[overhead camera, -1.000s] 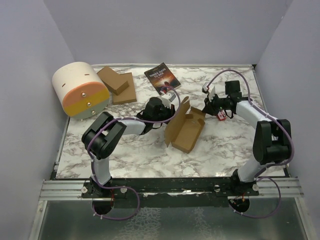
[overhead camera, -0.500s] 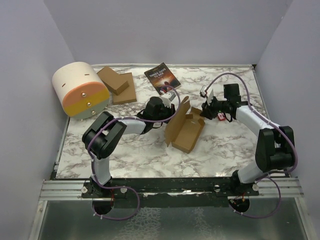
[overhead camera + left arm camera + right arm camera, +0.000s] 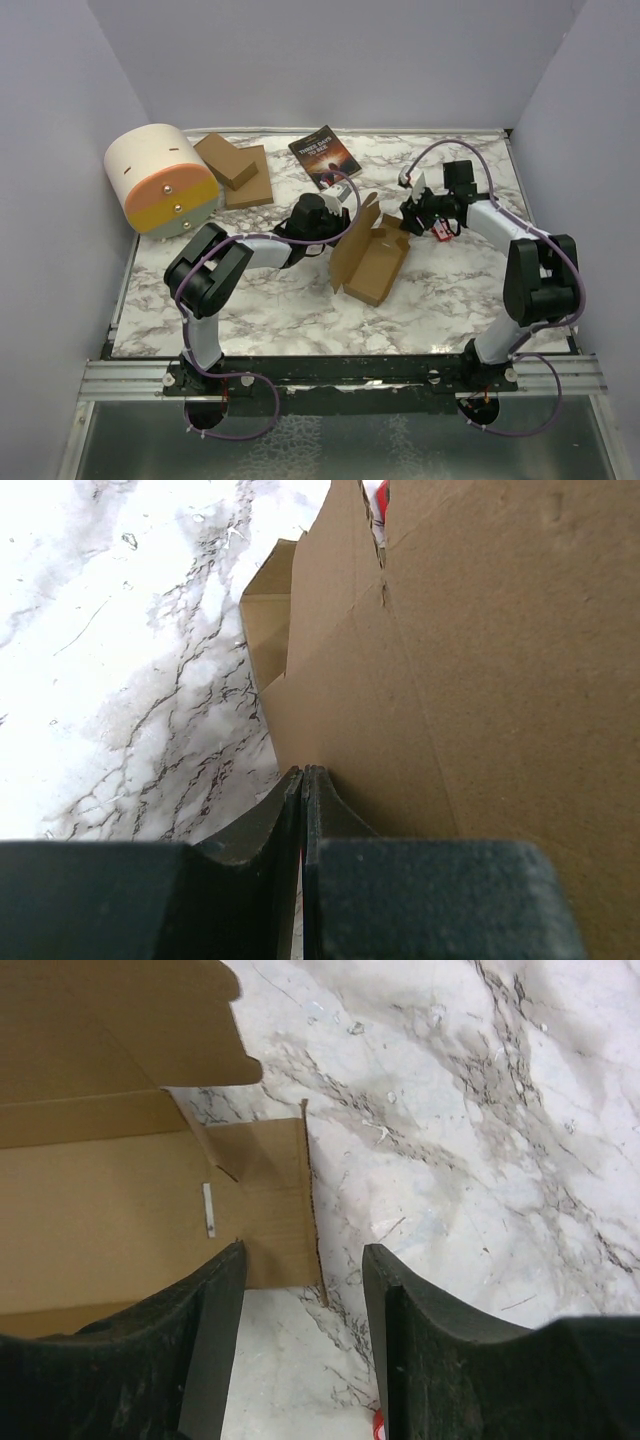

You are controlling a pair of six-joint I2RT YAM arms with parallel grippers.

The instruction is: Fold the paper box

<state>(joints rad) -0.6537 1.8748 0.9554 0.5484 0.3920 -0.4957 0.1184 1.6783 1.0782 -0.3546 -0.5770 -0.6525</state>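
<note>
Left wrist: paper box in fingers

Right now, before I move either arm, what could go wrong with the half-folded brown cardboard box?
1. The left gripper alone pinches the brown cardboard paper box by its raised wall; a pull may drag or tip the whole box, or tear the wall.
2. The right gripper is open and holds nothing; the box's end flap lies loose between its fingers and may spring back, and closing there could crush its corner.
</note>
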